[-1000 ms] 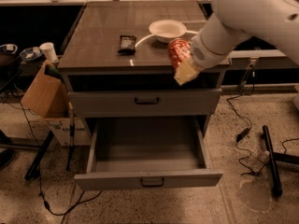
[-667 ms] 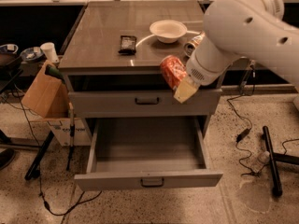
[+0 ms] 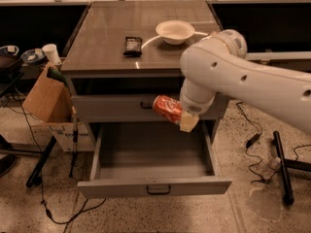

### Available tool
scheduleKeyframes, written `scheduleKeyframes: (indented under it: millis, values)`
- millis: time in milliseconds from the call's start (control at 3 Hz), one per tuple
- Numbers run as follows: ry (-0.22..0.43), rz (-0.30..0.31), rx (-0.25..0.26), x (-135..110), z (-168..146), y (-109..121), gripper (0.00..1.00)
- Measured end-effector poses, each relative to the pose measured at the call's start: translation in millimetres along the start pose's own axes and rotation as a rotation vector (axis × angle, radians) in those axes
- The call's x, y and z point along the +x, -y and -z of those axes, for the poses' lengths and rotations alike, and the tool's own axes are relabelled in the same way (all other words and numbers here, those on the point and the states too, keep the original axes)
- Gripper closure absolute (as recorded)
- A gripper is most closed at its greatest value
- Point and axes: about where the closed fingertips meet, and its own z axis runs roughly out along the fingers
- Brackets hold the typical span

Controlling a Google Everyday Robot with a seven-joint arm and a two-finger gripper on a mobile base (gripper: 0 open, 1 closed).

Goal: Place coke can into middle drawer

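One coke can (image 3: 167,109) in jaws over middle drawer (image 3: 146,152); bowl (image 3: 175,31) above.

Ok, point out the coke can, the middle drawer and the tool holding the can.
coke can (image 3: 166,108), camera view, on its red side, held above the open tray.
middle drawer (image 3: 150,154), camera view, on the bare tray floor.
tool (image 3: 182,117), camera view, where it grips the can, above the drawer.

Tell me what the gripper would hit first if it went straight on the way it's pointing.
The gripper, shut on the coke can, points downward over the open middle drawer, so it would probably meet the drawer's tray floor first, towards the picture's right. Depth is hard to judge.
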Motion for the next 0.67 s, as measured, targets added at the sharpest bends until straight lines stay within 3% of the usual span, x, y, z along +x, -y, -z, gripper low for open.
scheduleKeyframes:
  millis: [667]
  values:
    - [-0.131, 0.288, -0.018, -8, -104, -26, 1.0]
